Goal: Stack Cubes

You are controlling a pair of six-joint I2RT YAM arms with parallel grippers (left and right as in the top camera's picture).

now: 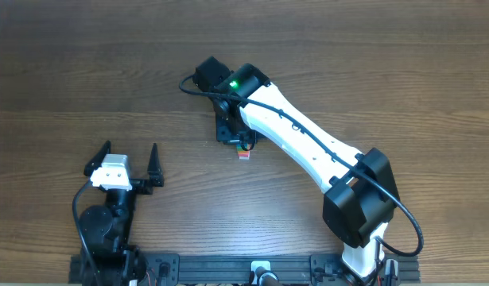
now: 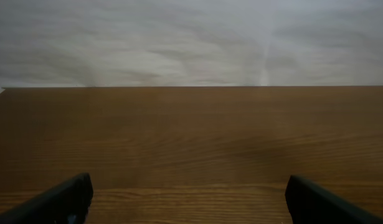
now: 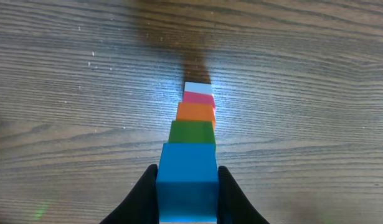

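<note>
- Cubes (image 3: 192, 124) stand in one stack (image 1: 244, 153). Its top piece, a blue cube (image 3: 187, 183), sits between the two fingers of the right gripper (image 3: 187, 173), which press against its opposite sides and hold it.
- Below the blue one, the stack runs down through a green cube (image 3: 191, 132), an orange cube (image 3: 195, 111) and a pink cube (image 3: 198, 97) to a pale cube (image 3: 198, 88) at the foot, on the wooden table (image 3: 66, 93).
- Left gripper (image 1: 130, 151) rests well apart from the stack, close to its own arm's base, with its fingers spread wide above the table.
</note>
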